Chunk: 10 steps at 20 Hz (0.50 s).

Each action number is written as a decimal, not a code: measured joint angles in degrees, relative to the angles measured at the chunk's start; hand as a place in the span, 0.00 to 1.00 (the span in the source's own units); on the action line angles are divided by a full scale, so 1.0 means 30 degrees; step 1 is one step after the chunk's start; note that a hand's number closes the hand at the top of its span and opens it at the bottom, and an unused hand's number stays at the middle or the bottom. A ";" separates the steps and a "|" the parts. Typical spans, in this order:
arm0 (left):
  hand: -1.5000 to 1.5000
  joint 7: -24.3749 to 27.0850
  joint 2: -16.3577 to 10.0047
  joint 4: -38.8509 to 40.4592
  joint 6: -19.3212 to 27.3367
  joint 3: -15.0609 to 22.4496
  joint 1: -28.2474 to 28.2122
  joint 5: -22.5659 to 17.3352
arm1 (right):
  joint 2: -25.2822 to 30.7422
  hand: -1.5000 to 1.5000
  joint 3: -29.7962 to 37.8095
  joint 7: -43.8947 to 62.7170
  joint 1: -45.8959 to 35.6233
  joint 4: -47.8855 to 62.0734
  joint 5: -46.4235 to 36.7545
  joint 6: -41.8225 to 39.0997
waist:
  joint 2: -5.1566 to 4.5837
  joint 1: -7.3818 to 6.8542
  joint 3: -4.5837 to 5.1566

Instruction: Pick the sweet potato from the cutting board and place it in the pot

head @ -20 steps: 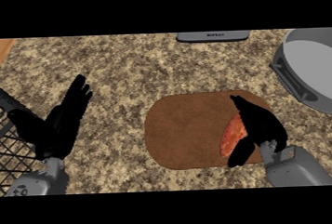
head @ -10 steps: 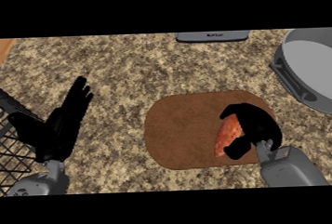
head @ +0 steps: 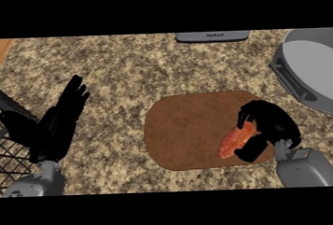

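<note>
a brown cutting board (head: 184, 132) with rounded corners was seen lying flat on the speckled stone counter (head: 127, 73). the sweet potato (head: 234, 142), orange and elongated, was found over the cutting board's right part, set on a slant with its lower end toward the board's near edge. whether it rested on the cutting board or was raised just off it could not be told.

the right hand (head: 273, 124) was placed over the right side of the cutting board. its fingers were curled over the upper end of the sweet potato and its thumb was brought in below, so that the vegetable was grasped between them. part of the sweet potato was hidden by the hand. the grey right forearm (head: 305, 168) was seen just past the cutting board's near right corner.

the pot (head: 295, 82), grey and round, was located beyond the cutting board's far right corner, apart from it, and was cut off by the view's edge.

the left hand (head: 59, 123) was held well to the left of the cutting board, its fingers straight and released, with nothing grasped. a black wire rack (head: 5, 157) was seen farther left of the cutting board, partly covered by that hand. a flat grey device (head: 211, 36) was set well beyond the cutting board's far edge.
</note>
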<state>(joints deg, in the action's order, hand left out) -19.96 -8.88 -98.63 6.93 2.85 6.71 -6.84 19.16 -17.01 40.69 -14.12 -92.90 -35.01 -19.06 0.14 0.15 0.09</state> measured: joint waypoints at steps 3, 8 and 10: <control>0.50 -0.0110 0.0137 -0.0162 0.0268 -0.0079 -0.0048 0.0031 | 0.3362 1.00 0.2564 -0.3376 0.0811 0.0710 0.1311 -0.0773 | -0.0052 0.0351 -0.0066; 0.50 0.0201 0.0089 -0.0174 0.0300 -0.0280 -0.0349 0.0051 | 0.8173 1.00 0.6373 -0.9035 0.1962 0.3471 0.2430 -0.1144 | -0.0162 0.0682 -0.0152; 0.50 0.0205 0.0102 -0.0120 0.0272 -0.0258 -0.0359 0.0054 | 0.9755 1.00 0.7869 -1.1209 0.2156 0.4899 0.2481 -0.0627 | -0.0184 0.0639 -0.0165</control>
<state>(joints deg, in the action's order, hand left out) -19.35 -8.57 -98.99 7.75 2.08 5.64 -6.68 48.43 6.60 7.07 -7.66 -78.20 -27.57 -20.94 -0.41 2.07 -0.41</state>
